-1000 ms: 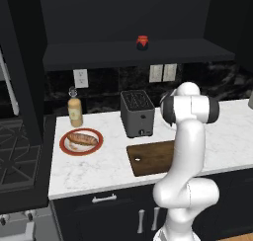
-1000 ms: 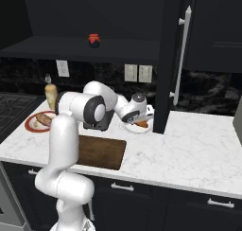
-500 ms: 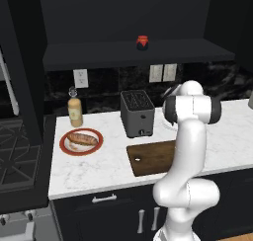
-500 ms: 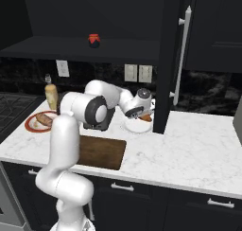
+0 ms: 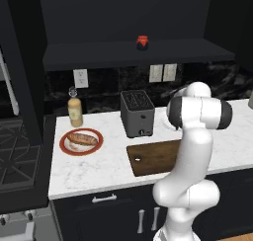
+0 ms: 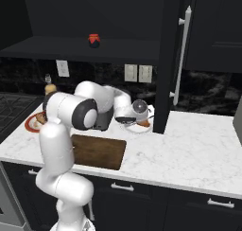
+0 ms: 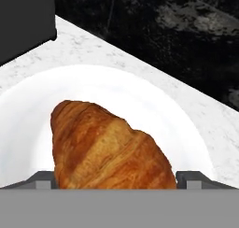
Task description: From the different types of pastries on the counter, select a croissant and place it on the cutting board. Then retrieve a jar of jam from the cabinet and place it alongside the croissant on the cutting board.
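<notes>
Croissant: one small golden orange-brown crescent pastry (image 7: 109, 150) lies on a round white plate (image 7: 154, 105), on the right part of the counter just beside the tall dark panel; from the right base camera a bit of it (image 6: 144, 123) pokes out past the hand.
Gripper: the two-finger hand (image 7: 112, 179) is down at the plate with one dark tip on each side of the croissant; the jaws stand wide, about the pastry's width apart. I cannot tell whether the tips touch it. From the right it (image 6: 138, 116) sits low over the plate.
Roll: one longer brown bread-like roll with pale filling (image 5: 82, 138) rests on one red-rimmed plate (image 5: 65, 145) at the left of the counter, well apart from the croissant.
Cutting board: one dark brown wooden rectangular board (image 5: 150, 158) with rounded corners lies near the front edge, its small hole at the left end; nothing lies on the part I can see.
Jam: one small squat red jar (image 5: 143, 42) stands on the ledge of the dark upper cabinet (image 5: 133, 55), above the toaster.
Toaster: one dark grey box-shaped toaster (image 5: 137, 113) stands behind the board.
Bottle: one tall tan bottle with a dark cap (image 5: 74, 110) stands at the far left, behind the red-rimmed plate.
Counter: white marble-patterned top (image 5: 104, 168) over dark cabinets with silver handles.
</notes>
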### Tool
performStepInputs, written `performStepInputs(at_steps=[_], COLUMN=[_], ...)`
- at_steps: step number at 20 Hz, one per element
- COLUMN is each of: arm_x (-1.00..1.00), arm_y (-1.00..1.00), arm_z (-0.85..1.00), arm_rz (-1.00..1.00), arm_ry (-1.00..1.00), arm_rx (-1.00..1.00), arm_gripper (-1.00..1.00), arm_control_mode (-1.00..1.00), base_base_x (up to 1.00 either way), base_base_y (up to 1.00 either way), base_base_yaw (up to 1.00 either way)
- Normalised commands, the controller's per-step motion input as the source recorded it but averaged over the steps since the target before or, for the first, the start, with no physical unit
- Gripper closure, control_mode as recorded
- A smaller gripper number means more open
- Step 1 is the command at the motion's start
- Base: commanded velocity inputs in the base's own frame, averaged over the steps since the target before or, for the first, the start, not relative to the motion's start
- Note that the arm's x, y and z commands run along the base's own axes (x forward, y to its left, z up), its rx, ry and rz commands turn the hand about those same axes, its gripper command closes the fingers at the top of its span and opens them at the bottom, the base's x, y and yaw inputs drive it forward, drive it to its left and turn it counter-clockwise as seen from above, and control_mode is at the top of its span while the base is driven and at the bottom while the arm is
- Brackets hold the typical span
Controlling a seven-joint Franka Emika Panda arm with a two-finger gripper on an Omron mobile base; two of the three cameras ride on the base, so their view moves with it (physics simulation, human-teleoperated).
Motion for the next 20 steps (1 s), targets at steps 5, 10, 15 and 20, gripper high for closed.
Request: performStepInputs(at_steps=[5, 10, 15, 20], arm_x=[-0.15, -0.13, -0.03, -0.07], arm_y=[0.0, 0.0, 0.0, 0.09], arm_z=[0.75, 0.86, 0.96, 0.35], arm_rz=[0.04, 0.09, 0.06, 0.11], arm_ry=[0.13, 0.33, 0.38, 0.09], arm_rx=[-0.04, 0.0, 0.0, 0.01], arm_gripper=[1.0, 1.0, 1.0, 1.0], arm_control_mode=[-1.0, -1.0, -1.0, -1.0], base_base_x=[0.0, 0.0, 0.0, 0.0], base_base_y=[0.0, 0.0, 0.0, 0.0], base_base_yaw=[0.0, 0.0, 0.0, 0.0])
